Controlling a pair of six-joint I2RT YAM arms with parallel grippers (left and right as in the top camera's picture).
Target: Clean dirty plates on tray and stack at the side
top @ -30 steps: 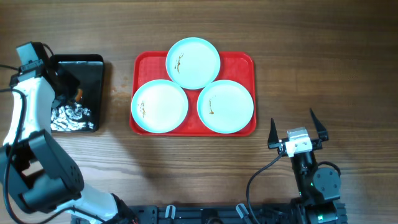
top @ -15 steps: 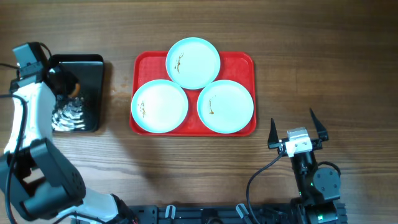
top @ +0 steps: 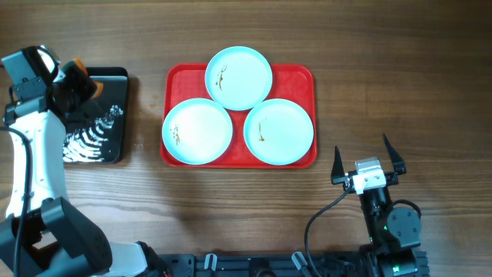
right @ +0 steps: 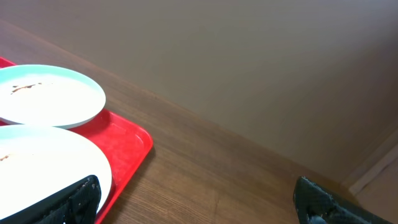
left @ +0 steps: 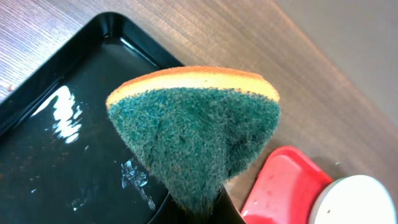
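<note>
Three pale aqua plates lie on the red tray (top: 173,77): a back plate (top: 239,78), a front-left plate (top: 197,131) and a front-right plate (top: 279,131), each with small brown streaks. My left gripper (top: 78,86) hangs over the black tray's back left corner, shut on a sponge (left: 193,134) with a green scouring face and an orange back; the sponge hides its fingers. My right gripper (top: 367,159) is open over bare wood, right of and nearer than the red tray. In the right wrist view, two plates (right: 46,93) (right: 43,168) and the tray's corner (right: 130,146) lie to the left.
A black rectangular tray (top: 115,85) with a shiny wet film stands at the left of the table, its rim (left: 37,93) under the sponge. Bare wooden table lies between the two trays, and also right of the red tray and in front of it.
My left gripper has lifted the sponge off the black tray's floor and drawn back toward the tray's far left corner. The right arm and the plates have not moved.
</note>
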